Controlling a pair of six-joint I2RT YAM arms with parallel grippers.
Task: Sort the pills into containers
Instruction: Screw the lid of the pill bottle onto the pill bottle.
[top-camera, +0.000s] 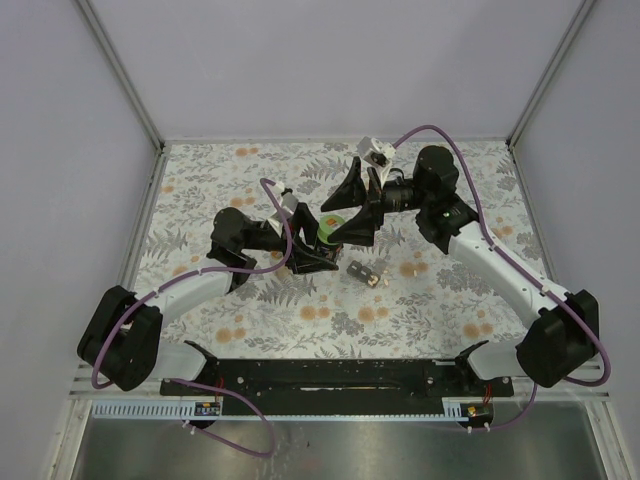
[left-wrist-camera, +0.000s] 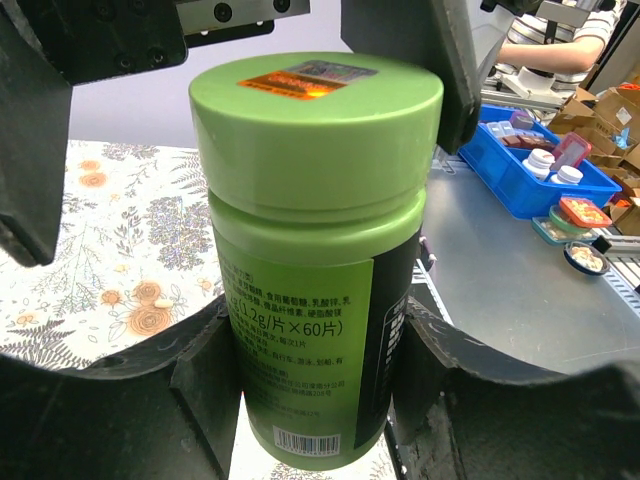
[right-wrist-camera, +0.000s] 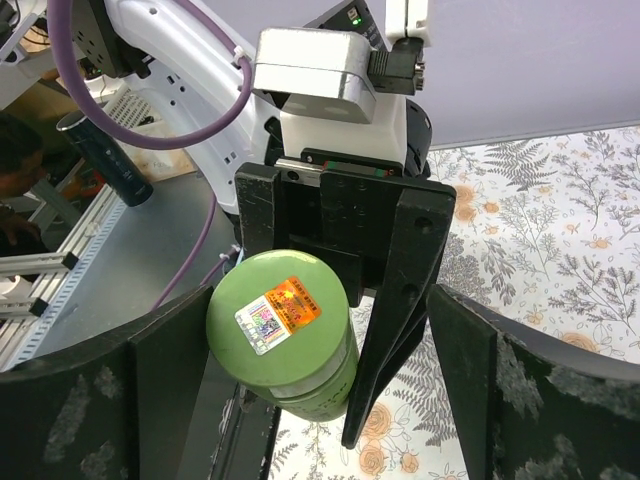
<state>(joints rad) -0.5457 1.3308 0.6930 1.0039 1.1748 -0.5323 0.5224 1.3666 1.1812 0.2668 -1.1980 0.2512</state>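
Evidently little is done yet: the left gripper (left-wrist-camera: 312, 385) pinches the green pill bottle (left-wrist-camera: 300, 260) upright about midway between the side edges of the table (top-camera: 200, 180), its lid (right-wrist-camera: 280, 318) still on, while the right gripper (right-wrist-camera: 315, 390) is spread wide either side of that lid, and only some pills look sorted.

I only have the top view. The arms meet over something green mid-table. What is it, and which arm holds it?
Observer: A green pill bottle. The left gripper is clamped around its body.
Operator: Lid off yet?
Observer: No, the green lid is on, with a shiny sticker on top.
Operator: And the right gripper?
Observer: The right gripper is open, one finger on each side of the lid. I can't tell whether they touch it.
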